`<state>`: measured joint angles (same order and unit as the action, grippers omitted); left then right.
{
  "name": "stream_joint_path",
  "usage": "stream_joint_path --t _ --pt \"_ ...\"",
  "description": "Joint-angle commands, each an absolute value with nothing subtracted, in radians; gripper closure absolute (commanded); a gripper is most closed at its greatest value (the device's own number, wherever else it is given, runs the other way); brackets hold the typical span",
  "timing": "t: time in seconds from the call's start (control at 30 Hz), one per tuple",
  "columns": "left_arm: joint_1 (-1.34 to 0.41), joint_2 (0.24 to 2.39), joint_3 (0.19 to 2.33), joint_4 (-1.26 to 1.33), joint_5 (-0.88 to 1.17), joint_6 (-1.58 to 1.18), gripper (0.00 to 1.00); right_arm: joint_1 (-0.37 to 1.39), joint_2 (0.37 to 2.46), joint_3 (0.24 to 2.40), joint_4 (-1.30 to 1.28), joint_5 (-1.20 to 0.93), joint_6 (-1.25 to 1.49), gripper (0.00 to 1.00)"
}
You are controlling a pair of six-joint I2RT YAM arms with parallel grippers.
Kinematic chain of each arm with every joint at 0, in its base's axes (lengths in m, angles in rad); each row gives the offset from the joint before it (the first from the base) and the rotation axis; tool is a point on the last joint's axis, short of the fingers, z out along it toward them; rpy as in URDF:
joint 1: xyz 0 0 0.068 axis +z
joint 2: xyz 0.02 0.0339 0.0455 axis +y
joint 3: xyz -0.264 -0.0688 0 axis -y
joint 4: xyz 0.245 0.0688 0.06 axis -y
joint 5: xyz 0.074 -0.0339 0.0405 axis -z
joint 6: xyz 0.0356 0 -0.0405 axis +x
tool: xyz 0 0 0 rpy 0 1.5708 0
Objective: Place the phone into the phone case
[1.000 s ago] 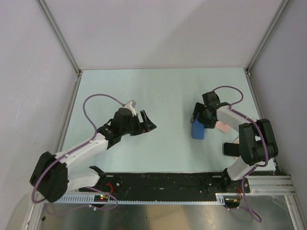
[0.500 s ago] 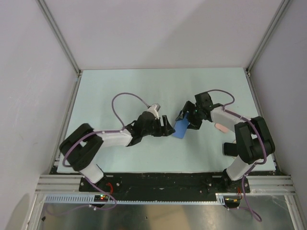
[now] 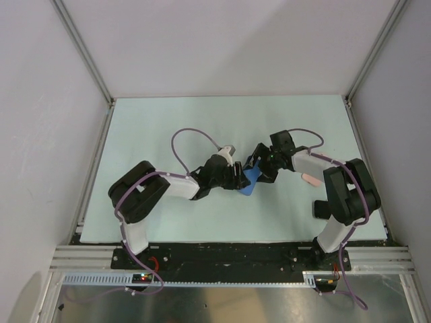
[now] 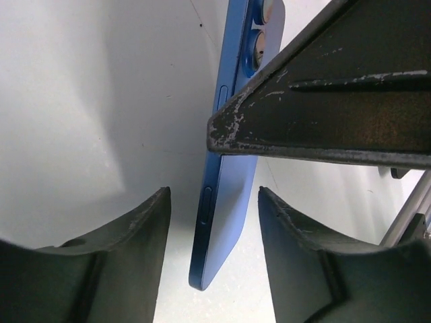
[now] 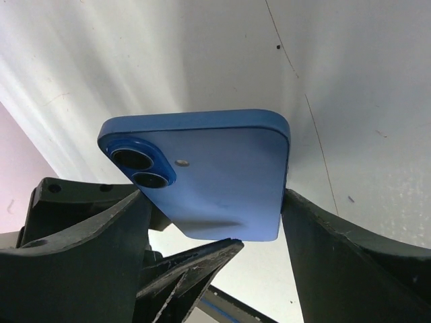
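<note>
Top external view shows the two arms meeting over the middle of the table (image 3: 168,128). A second ago the left gripper (image 3: 237,180) was far off on the left side, and the right gripper (image 3: 260,171) held the phone (image 3: 250,182) over on the right. Now both have come together, and the phone hangs in the air between them, tilted, with its blue back showing.

The right gripper (image 5: 212,202) holds the phone (image 5: 215,182) tight, one finger on each long side, near the end with the two little camera eyes.

The left gripper (image 4: 214,195) is not holding anything yet. Its fingers stand on both sides of the phone's (image 4: 225,202) lower end, which is seen from the thin edge. There is a bare gap on each side, so they do not touch it.

I think this means the phone is about to be passed from one arm to the other, or held by both. That could free an arm to deal with the case.

The pink phone case (image 3: 311,180) lies flat on the table beside the right arm, which hides part of it. It is well apart from the phone. The phone is not in it, and I can see nothing else in it either. So the main job is not done yet.
</note>
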<state>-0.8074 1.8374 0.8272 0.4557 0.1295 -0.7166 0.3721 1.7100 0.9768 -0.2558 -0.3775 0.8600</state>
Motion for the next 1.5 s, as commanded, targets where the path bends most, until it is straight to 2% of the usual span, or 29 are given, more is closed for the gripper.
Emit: stream_joint_path --t 0.0,0.13,0.2,0.23,0.3,0.47,0.57,0.67,0.83,0.97,1.47 --pt "-0.820 1.858 0.865 0.512 0.154 -0.693 0.48 0.372 1.717 1.002 -0.211 -0.416 0.874 0.64" --pt "-0.823 1.850 0.859 0.521 0.164 -0.707 0.74 0.372 1.714 1.008 -0.215 -0.407 0.872 0.61" --pt "-0.824 1.831 0.854 0.523 0.164 -0.714 0.88 0.373 1.703 1.013 -0.237 -0.380 0.862 0.50" --pt "-0.824 1.817 0.849 0.524 0.164 -0.717 0.93 0.375 1.693 1.017 -0.252 -0.350 0.850 0.41" --pt "-0.824 1.782 0.836 0.524 0.158 -0.725 0.98 0.375 1.655 1.025 -0.301 -0.264 0.821 0.27" --pt "-0.819 1.675 0.799 0.504 0.105 -0.776 1.00 0.357 1.494 1.045 -0.473 0.074 0.740 0.09" --pt "-0.817 1.597 0.777 0.470 0.075 -0.816 1.00 0.290 1.403 1.044 -0.589 0.260 0.718 0.04" --pt "-0.816 1.504 0.756 0.417 0.046 -0.833 1.00 0.172 1.371 1.040 -0.650 0.345 0.689 0.02" --pt "-0.815 1.363 0.745 0.280 0.007 -0.816 1.00 -0.007 1.412 1.036 -0.625 0.348 0.640 0.01" --pt "-0.812 1.259 0.752 0.168 -0.037 -0.775 1.00 -0.071 1.473 1.044 -0.573 0.323 0.617 0.01" --pt "-0.755 1.064 0.729 0.007 -0.052 -0.717 1.00 -0.053 1.729 1.081 -0.502 0.299 0.605 0.01"
